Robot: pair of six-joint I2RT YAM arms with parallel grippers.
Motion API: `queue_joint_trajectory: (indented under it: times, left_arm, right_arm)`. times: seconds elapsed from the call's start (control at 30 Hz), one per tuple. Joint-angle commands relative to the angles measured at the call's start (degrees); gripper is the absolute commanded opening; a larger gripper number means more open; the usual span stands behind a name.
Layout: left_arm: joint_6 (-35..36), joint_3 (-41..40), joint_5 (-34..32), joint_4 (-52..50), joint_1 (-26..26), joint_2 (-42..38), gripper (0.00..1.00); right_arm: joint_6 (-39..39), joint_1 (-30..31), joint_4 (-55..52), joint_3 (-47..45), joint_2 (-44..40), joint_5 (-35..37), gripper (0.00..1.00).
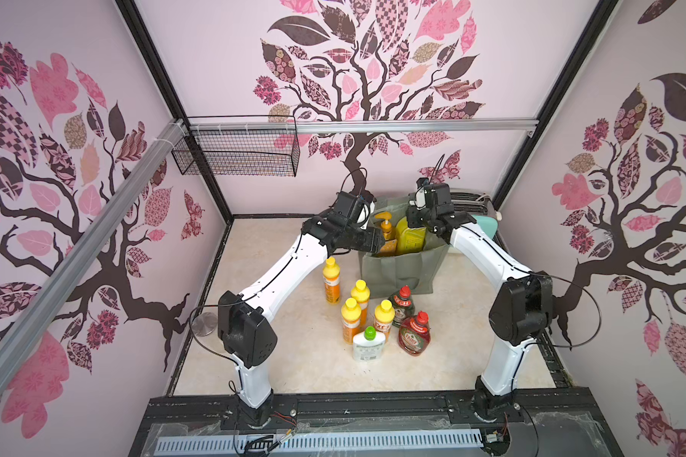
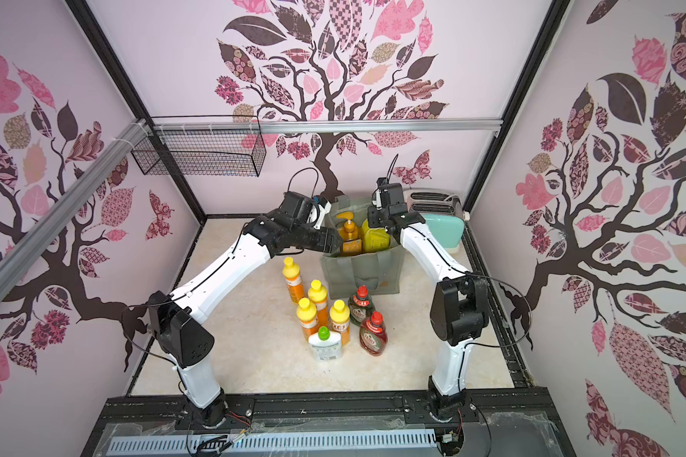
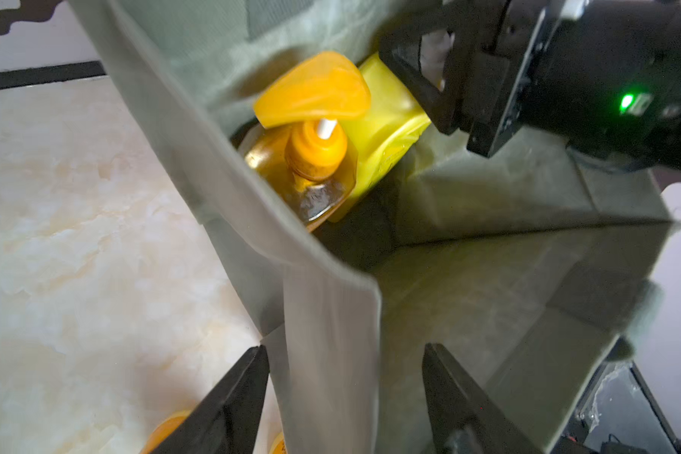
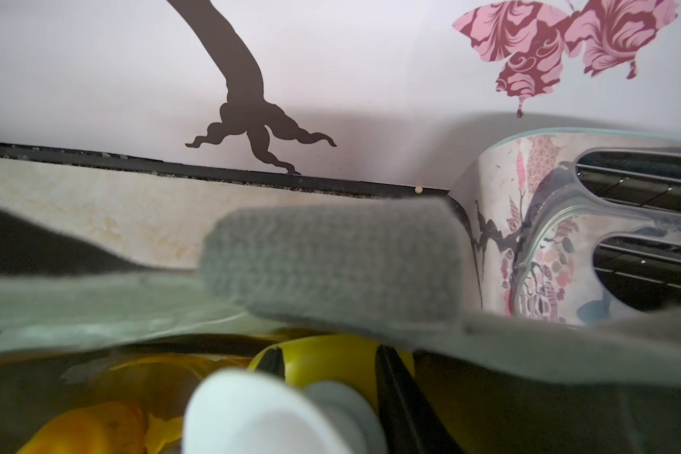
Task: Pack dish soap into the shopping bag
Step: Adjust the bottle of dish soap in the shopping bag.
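**A:** Status on the soap?

**B:** Two bottles are in the bag (image 1: 402, 273): the orange pump bottle (image 1: 386, 231) and the big yellow bottle (image 1: 410, 237). They stand side by side, tops above the rim.

**A:** And the others?

**B:** Seven are on the tabletop (image 1: 294, 356), clustered just in front of the bag, all upright. That's four small orange bottles (image 1: 350, 320) with yellow caps, plus a green bottle (image 1: 401, 308) and a red bottle (image 1: 414, 336), both red-capped. The white bottle (image 1: 369, 346) with the green cap is nearest my base.

**A:** Left jaws?

**B:** Wide apart at the bag's near-left corner. In the left wrist view the bag (image 3: 331, 334) fabric runs up between them, one finger outside and one over the inside. The fabric isn't pinched and nothing is held.

**A:** Right jaws?

**B:** Down in the bag's mouth on the far right, over the big yellow bottle. They're set narrow, either side of its white pump (image 4: 252, 412). I can't tell whether they pinch it or only flank it. The strap handle (image 4: 331, 255) hangs across the right wrist view.

**A:** Anything nearby?

**B:** The toaster (image 2: 432, 200) is just behind the bag to the right. The wire basket (image 1: 238, 152) hangs on the back rail, well apart.
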Motion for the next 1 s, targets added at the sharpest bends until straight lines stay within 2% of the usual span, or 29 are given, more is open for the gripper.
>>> queue_joint_trajectory:
  times: [0.0,0.13,0.37,0.47,0.6,0.7,0.77,0.8,0.87,0.97]
  left_arm:
    - [1.9,-2.11,-3.64,-2.36,-0.16,-0.32,0.61]
    - [2.14,-1.63,-5.17,-2.59,-0.16,0.98,0.45]
    - [3.04,0.4,-7.06,-4.06,-0.24,3.13,0.19]
    - [2.98,-0.16,-6.85,-3.97,-0.35,3.03,0.14]
    - [2.97,-0.41,-7.17,-4.11,-0.47,2.59,0.12]
    - [2.71,-0.36,-7.1,-4.01,-0.5,2.1,0.12]
    - [2.59,-0.41,-6.58,-4.03,-0.66,1.62,0.19]
    - [2.54,-0.49,-6.3,-4.17,-0.85,1.36,0.26]
    - [2.37,-0.92,-6.04,-4.45,-1.49,0.13,0.48]
    - [2.05,-2.63,-7.36,-4.52,-3.4,-2.93,0.7]
  right_arm:
    - [-6.86,0.05,-4.79,6.01,-3.73,-0.95,0.05]
    - [-12.83,0.12,-4.78,6.09,-3.97,-2.62,0.05]
    - [-19.02,0.11,3.6,-0.63,-8.32,1.64,0.02]
    - [-20.94,0.04,7.28,-1.93,-8.79,2.55,0.0]
    - [-21.08,-0.73,5.94,0.3,-5.89,2.2,0.01]
    - [-19.34,-1.46,5.47,-1.3,-4.56,0.71,0.06]
    - [-18.22,-1.54,5.66,-3.2,-4.43,0.28,0.17]
    - [-17.45,-1.51,5.23,-3.43,-4.43,-0.07,0.25]
    - [-15.28,-1.55,3.9,-2.95,-4.88,-0.69,0.49]
    - [-12.45,-1.55,1.7,-1.89,-6.71,-0.8,0.76]
